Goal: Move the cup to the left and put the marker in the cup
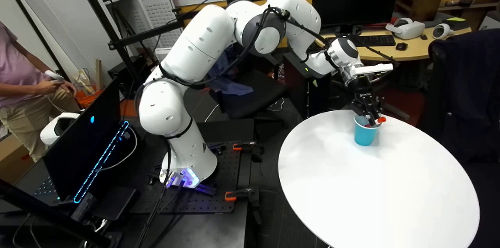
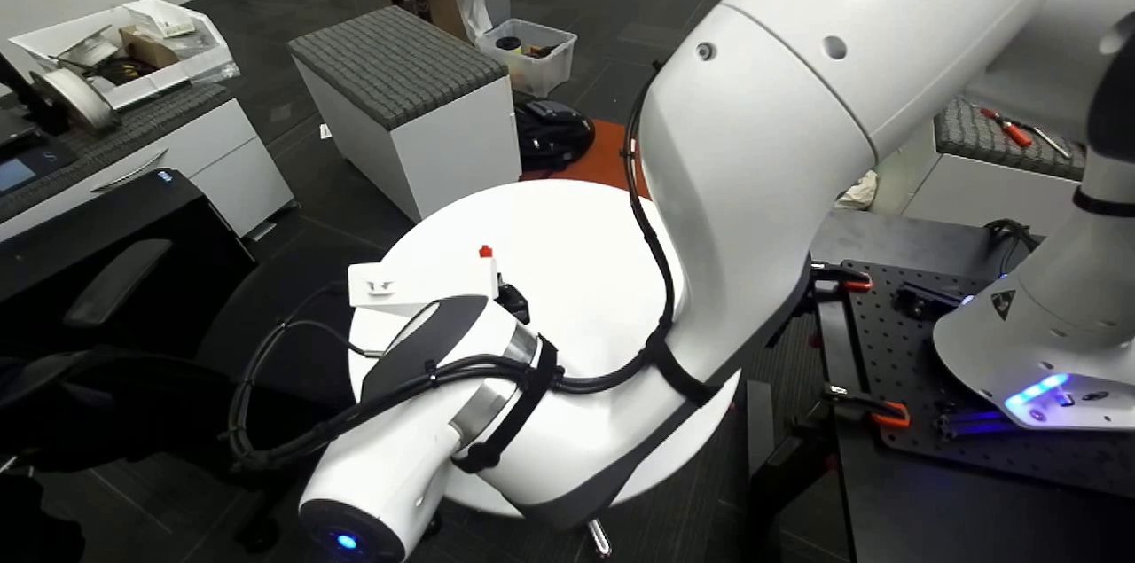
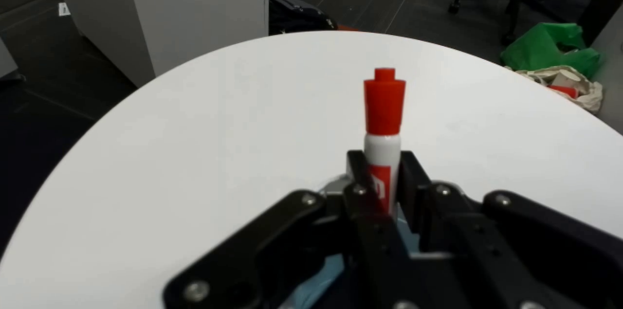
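The light-blue cup [image 1: 365, 136] stands upright near the far edge of the round white table in an exterior view. My gripper [image 1: 374, 120] reaches down at a slant to its mouth, shut on the marker [image 1: 382, 120], whose red cap shows past the rim. In the wrist view the marker [image 3: 384, 104] sits between both fingers, red cap up and white body pinched. Parts of the cup [image 3: 314, 282] appear below and behind the fingers. How deep the marker's lower end reaches is hidden. Only the marker's red cap [image 2: 485, 252] clears the arm in an exterior view; the cup is hidden there.
The round white table [image 1: 375, 197] spreads out around the cup. A dark chair [image 1: 449, 95] stands close behind its edge. A desk [image 1: 420, 47] with a monitor and headset lies beyond. The arm's base is clamped to a black bench [image 1: 211, 224].
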